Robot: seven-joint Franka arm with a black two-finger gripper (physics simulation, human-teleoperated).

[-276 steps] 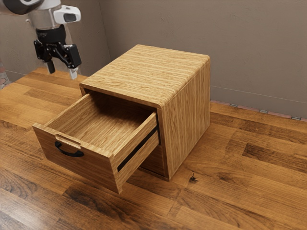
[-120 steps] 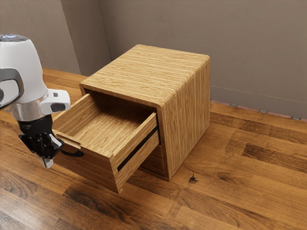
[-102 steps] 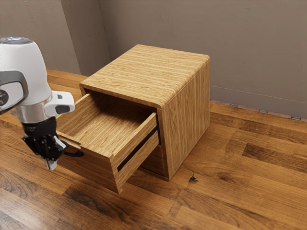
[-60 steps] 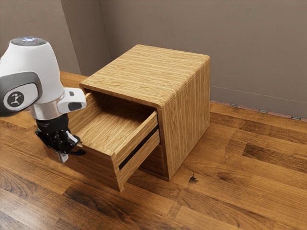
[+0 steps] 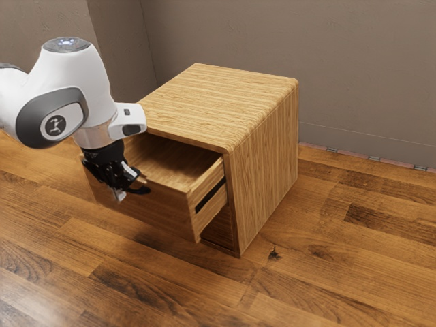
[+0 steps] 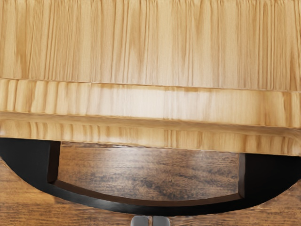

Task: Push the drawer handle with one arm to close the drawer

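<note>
My gripper [image 5: 120, 197] is at the outer side of the black handle [image 5: 142, 191], low in front of the drawer [image 5: 167, 212]. The drawer stands partly out of the wooden cabinet [image 5: 262, 163]. In the wrist view the gripper [image 6: 150, 221] has its two grey fingertips side by side, shut with nothing between them, right at the outer edge of the curved handle [image 6: 146, 205]. The drawer's front rim [image 6: 155, 101] runs along the handle's inner side. My hand hides part of the drawer front and its far corner in the exterior view.
The cabinet's flat top [image 5: 218, 99] rises above the drawer, close to my hand's exterior-view right. A lower front panel [image 5: 221, 234] shows under the drawer. Wooden flooring [image 5: 327, 252] surrounds the cabinet, and a grey wall [image 5: 361, 75] stands behind it.
My gripper has come down from above, its fingers shut now after being apart, and moved toward the cabinet at the handle. The drawer has slid partway inward; the cabinet has stayed put.
</note>
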